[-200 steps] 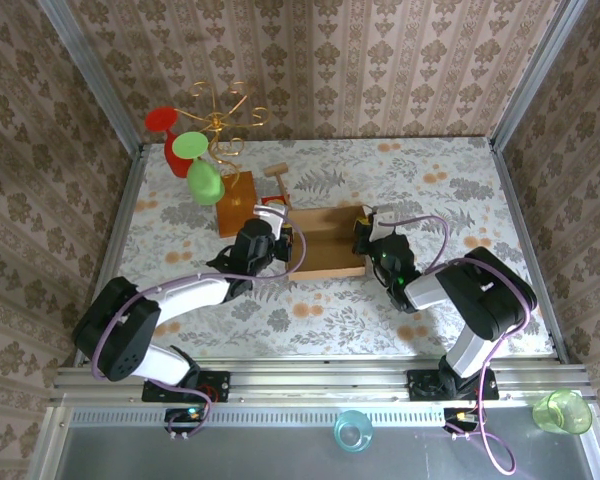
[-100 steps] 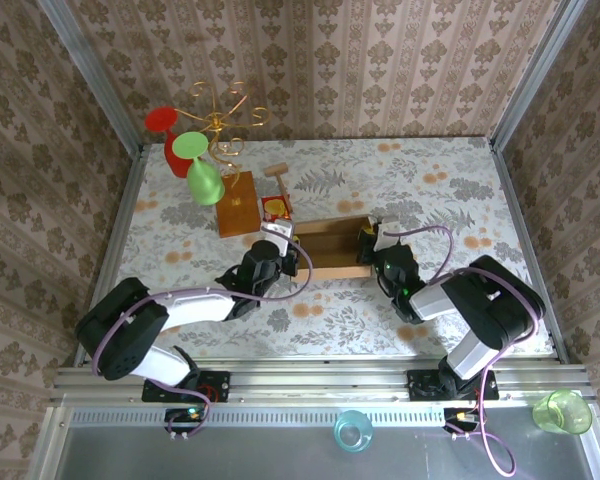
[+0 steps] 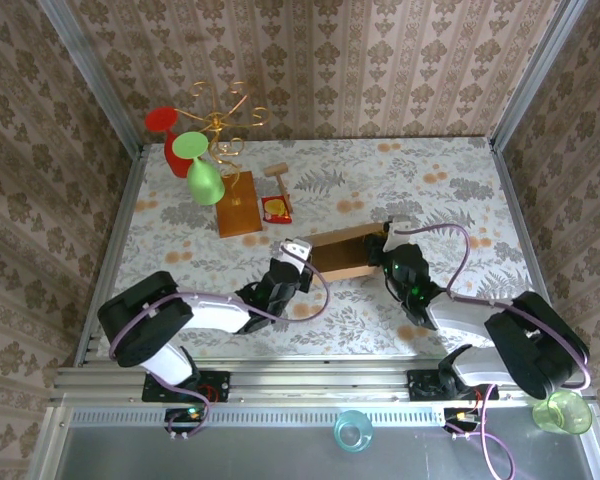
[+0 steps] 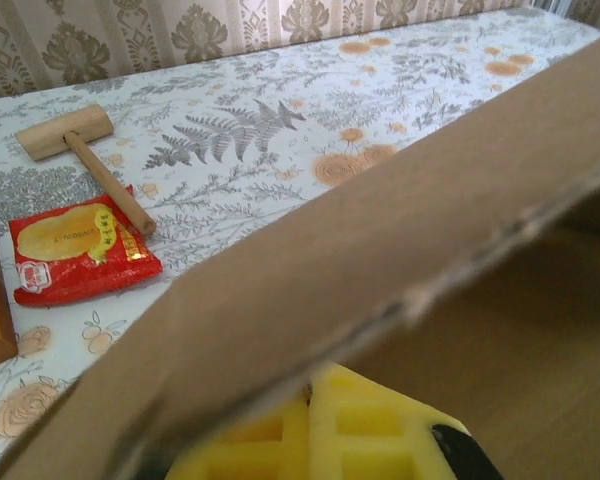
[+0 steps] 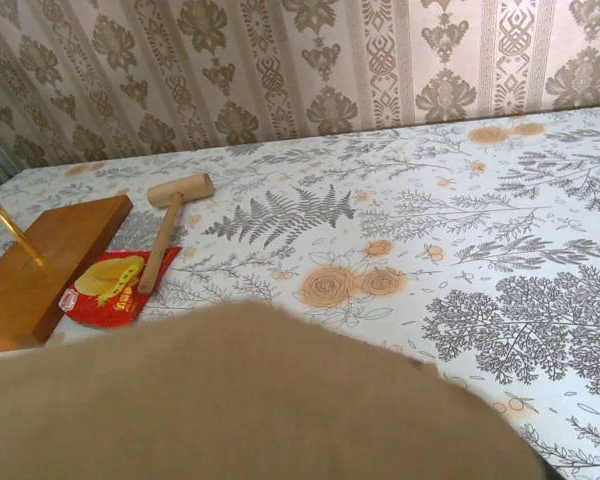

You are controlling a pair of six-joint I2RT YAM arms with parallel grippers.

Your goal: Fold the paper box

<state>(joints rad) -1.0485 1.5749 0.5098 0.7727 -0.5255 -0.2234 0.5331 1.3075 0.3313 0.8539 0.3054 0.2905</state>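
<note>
The paper box (image 3: 342,255), plain brown cardboard with its walls partly raised, lies slightly skewed at the table's middle between both grippers. My left gripper (image 3: 298,254) is at its left end. In the left wrist view a cardboard wall (image 4: 380,250) crosses the frame and the left gripper (image 4: 315,405) has its yellow pads (image 4: 380,430) pressed together at that wall's lower edge. My right gripper (image 3: 388,250) is at the box's right end. A rounded cardboard flap (image 5: 230,400) hides its fingers in the right wrist view.
Behind the box stand a wooden board (image 3: 238,205) with a gold wire stand holding red and green glasses (image 3: 205,180), a wooden mallet (image 3: 277,175) and a red snack packet (image 3: 274,208). A green cup (image 3: 563,410) and a blue cup (image 3: 352,430) sit on the near ledge.
Both arms have drawn back toward the near edge, and the box has come with them, shifting nearer and rightward and turning slightly askew.
</note>
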